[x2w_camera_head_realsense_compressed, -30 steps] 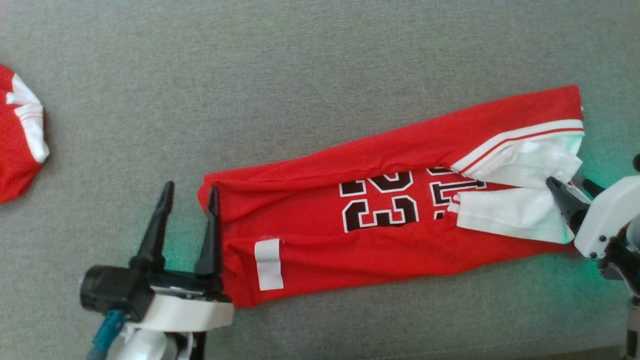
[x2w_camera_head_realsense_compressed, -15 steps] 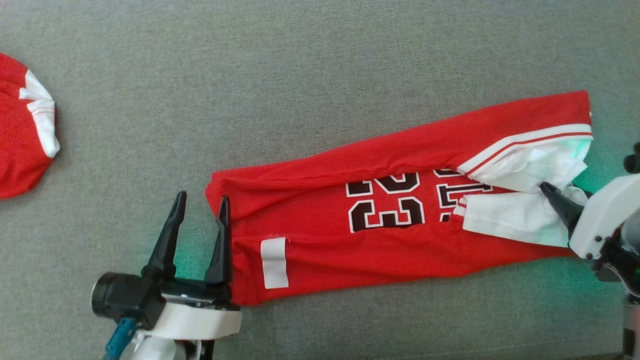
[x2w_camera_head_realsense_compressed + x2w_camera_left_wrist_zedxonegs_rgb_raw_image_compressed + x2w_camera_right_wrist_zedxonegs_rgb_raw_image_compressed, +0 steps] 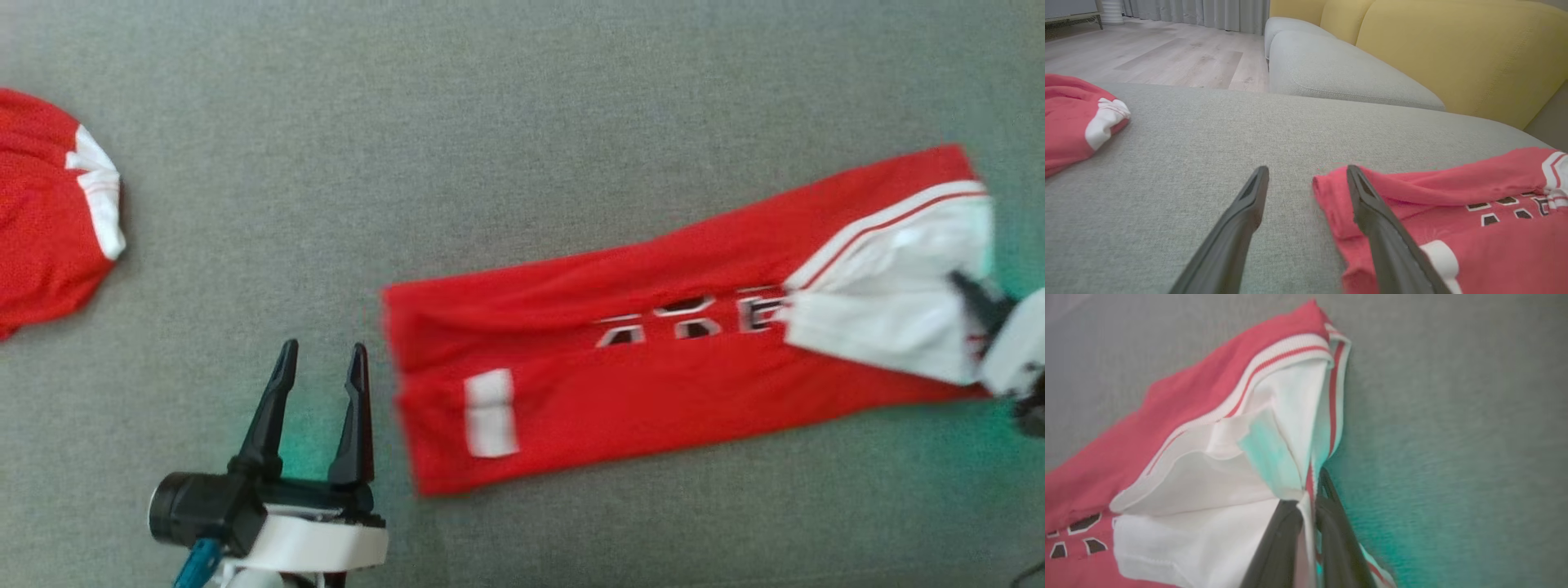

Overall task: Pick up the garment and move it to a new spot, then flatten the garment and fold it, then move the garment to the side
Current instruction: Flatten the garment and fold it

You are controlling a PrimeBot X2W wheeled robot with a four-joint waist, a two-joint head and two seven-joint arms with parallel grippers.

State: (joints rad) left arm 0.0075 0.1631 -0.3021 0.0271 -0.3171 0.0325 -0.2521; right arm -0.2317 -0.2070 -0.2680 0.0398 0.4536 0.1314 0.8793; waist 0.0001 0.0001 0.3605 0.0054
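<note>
The garment [image 3: 653, 376] is a red jersey with white trim and black numbers, lying as a long strip on the grey cushion [image 3: 490, 122] and blurred. My right gripper [image 3: 970, 292] is at its right end, shut on the white and red-striped edge [image 3: 1306, 416]; the right wrist view shows that cloth pinched between the two dark fingers of the right gripper [image 3: 1308, 490]. My left gripper [image 3: 322, 359] stands open just left of the garment's left end [image 3: 1331, 192], with nothing between its fingers [image 3: 1245, 212].
A second red and white garment [image 3: 49, 204] lies bunched at the cushion's far left [image 3: 1073, 114]. Beyond the cushion are another grey seat [image 3: 1339, 69], a yellow backrest [image 3: 1453, 53] and wooden floor [image 3: 1167, 53].
The right gripper has shut on the garment's white edge. The left gripper's finger has moved away from the garment, and less of its number shows. The head camera has also shifted.
</note>
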